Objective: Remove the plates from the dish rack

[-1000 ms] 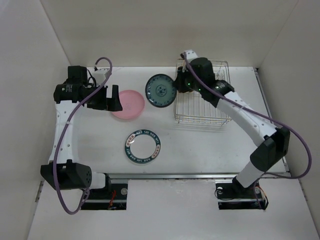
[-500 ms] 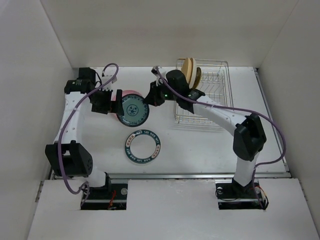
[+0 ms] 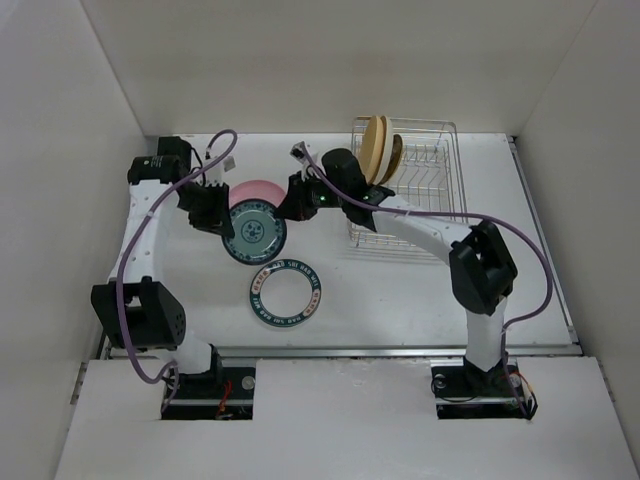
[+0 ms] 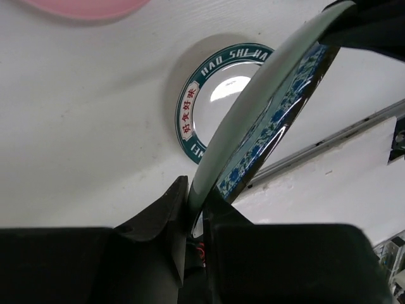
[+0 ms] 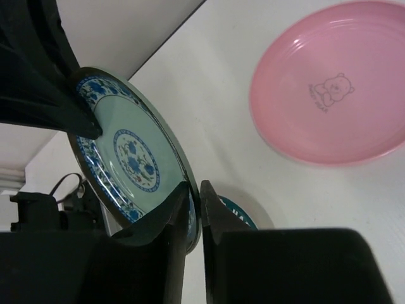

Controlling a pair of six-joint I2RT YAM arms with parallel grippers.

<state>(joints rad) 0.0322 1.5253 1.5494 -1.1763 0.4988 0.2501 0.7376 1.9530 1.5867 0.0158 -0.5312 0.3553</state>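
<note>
Gleaming blue-flowered plate (image 5: 130, 155) (pale green centre)

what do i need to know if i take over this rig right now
Left gripper: shut on the rim of the blue-patterned plate, held tilted above the table.
Right gripper: appears shut on the opposite rim, mid-handover.
Done: pink plate and teal-rimmed plate lie flat on the table.
Left: open the right gripper, set this plate down, then fetch the tan plate standing upright in the dish rack.
</note>
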